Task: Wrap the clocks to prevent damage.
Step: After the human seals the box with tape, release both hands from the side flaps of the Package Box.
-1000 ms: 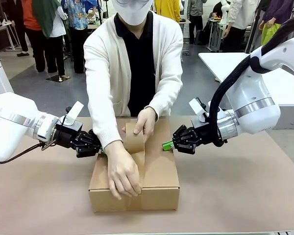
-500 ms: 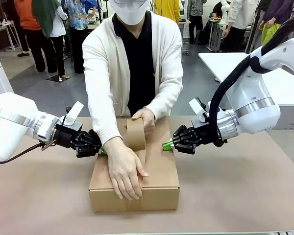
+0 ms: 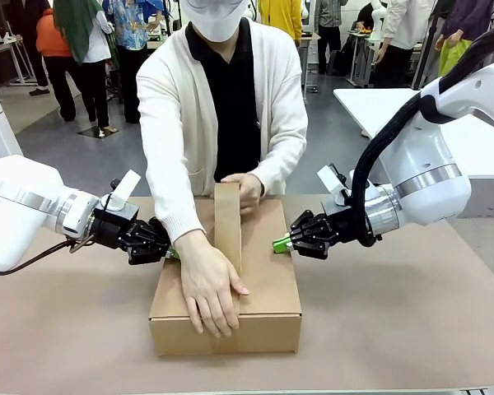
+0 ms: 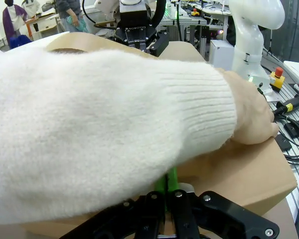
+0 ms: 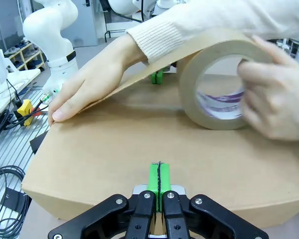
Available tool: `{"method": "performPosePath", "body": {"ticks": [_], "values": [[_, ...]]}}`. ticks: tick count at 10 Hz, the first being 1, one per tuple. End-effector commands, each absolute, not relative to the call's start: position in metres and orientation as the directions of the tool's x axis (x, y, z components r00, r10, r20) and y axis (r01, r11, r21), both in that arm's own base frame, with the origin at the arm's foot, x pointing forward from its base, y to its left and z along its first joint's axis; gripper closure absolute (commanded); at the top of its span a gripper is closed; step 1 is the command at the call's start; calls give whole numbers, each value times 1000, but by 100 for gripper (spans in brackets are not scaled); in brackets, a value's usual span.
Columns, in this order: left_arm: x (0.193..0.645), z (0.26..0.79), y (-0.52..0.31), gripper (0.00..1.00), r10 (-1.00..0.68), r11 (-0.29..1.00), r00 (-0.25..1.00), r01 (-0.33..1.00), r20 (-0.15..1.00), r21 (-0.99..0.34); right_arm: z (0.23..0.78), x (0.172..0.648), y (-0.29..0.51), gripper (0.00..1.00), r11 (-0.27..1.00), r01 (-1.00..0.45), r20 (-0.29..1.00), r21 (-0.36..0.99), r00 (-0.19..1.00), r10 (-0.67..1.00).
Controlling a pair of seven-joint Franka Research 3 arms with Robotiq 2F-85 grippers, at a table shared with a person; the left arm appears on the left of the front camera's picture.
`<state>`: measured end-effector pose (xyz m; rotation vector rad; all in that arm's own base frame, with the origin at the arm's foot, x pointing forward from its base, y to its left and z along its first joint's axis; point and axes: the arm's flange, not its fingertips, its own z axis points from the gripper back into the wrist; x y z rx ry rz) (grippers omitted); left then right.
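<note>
A: Cardboard box (image 3: 272,284), where is it placed?
B: Mid-table (image 3: 412,329), closed, long side running away from the robot. Its near end wall is close to the table's near edge. No clock is seen.
A: What is noted on the top?
B: A brown tape strip (image 3: 228,247) is laid along the middle of the top, front to back. Its near end is pinned at the near top edge by the pressing hand (image 3: 210,292), fingers spread and curling over the edge. Toward the far edge the strip is lifted off the top, up to the tape roll (image 5: 188,89). The roll is stood on its rim near the far edge and gripped by the other hand (image 3: 249,191).
A: Left gripper (image 3: 171,252)?
B: Jaws are pinched together, nothing between the green pads. The tips are brought up to the box's left long edge, about halfway along, under the person's white sleeve (image 4: 89,124). Contact cannot be told.
A: Right gripper (image 3: 278,243)?
B: Also pinched together, nothing held. The tips are placed at the right long edge, just over the top. Whether the cardboard is touched cannot be told.
A: Open room?
B: Bare table is seen left and right of the box and beyond both arms. Only a narrow bare band is left in front of the near wall. The right half of the top is uncovered between the strip and the right edge. The left half is largely covered by the forearm and pressing hand.
</note>
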<state>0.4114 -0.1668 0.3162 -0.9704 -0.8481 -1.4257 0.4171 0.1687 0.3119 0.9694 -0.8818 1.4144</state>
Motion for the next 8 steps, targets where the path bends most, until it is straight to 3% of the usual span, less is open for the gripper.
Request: {"method": "performPosePath", "body": {"ticks": [1, 8], "values": [[411, 312, -167, 100, -404, -78, -6, 997, 915, -28, 308, 416, 169, 99, -63, -998, 925, 25, -1, 380], [411, 312, -167, 100, -404, -78, -6, 997, 915, -28, 308, 416, 169, 99, -63, -998, 925, 25, -1, 380]]}}
